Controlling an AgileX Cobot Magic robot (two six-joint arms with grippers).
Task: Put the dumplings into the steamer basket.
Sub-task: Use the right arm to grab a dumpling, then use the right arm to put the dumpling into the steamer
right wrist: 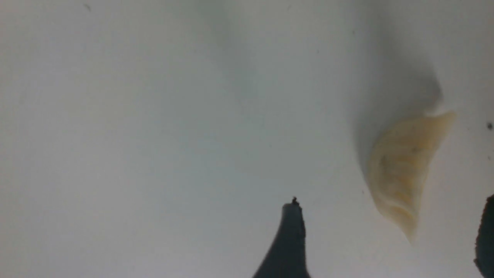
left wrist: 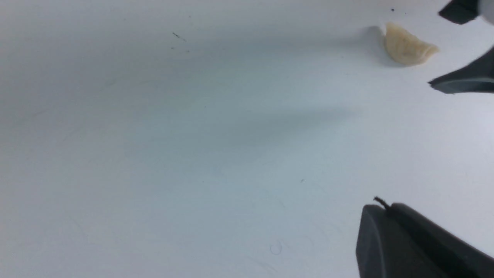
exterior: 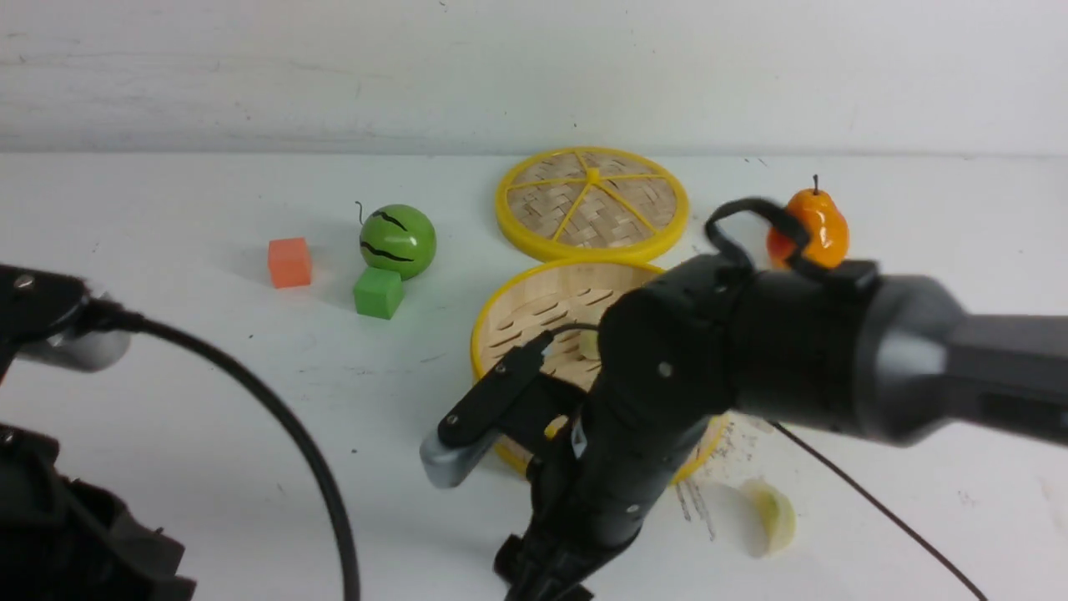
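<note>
Near side of basket (exterior: 478,334): pick-up appears imminent. Right gripper (right wrist: 390,199), wide and empty, is poised above dumpling (right wrist: 399,170); lowering, then closing, is required. Left gripper (left wrist: 383,208) is closed, empty.

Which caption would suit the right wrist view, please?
Open right hand above the white table, a pleated dumpling between its fingers.

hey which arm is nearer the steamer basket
Right: the right arm reaches in front of the steamer basket, partly hiding it; the left arm is off to its left.
</note>
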